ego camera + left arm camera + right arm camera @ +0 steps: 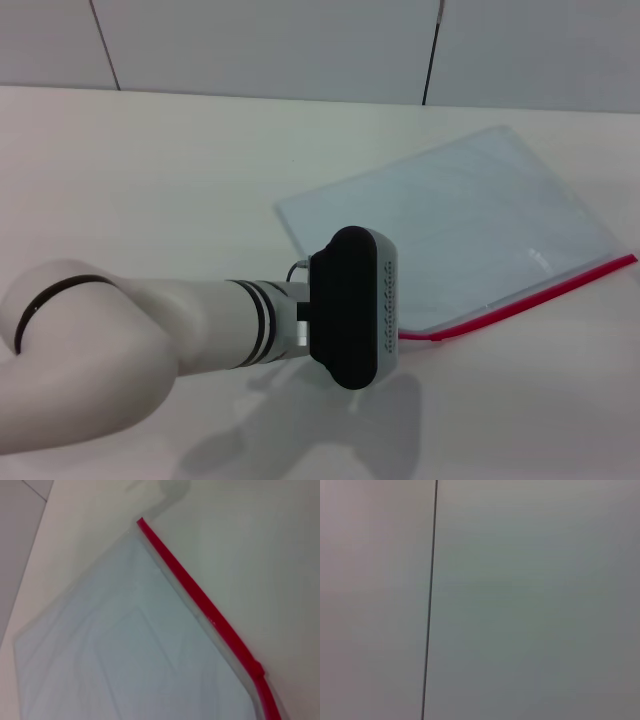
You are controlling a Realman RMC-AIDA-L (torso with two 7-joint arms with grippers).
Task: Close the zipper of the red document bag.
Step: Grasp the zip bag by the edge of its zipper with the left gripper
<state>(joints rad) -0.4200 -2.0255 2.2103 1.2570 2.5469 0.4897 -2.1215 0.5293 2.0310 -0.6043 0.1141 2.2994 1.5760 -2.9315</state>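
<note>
The left tool reaches in from the near left side of the desk, its white arm ending in a black wrist housing that hangs over the near left corner of the red document bag. The housing hides the fingers in the head view and the left wrist view shows none of them, but they are part open, not clamped on anything; whether the tool touches the bag cannot be told.

Just beyond the housing, the zipper starts: a thin bright red strip running along the bag's near long edge, from a point beside the tool out toward the right edge of the desk, where its far end reaches the frame border. In the left wrist view the same strip crosses the picture as a straight red band bordering the pale plastic, with a small raised red lump on it toward one end that may be the slider; it is too blurred to be sure.

The bag lies flat on the desk, skewed to its edges, in the right half of the surface, one corner pointing toward the far edge.

The right tool is out of sight; its wrist view shows only a pale wall panel with a dark seam.
</note>
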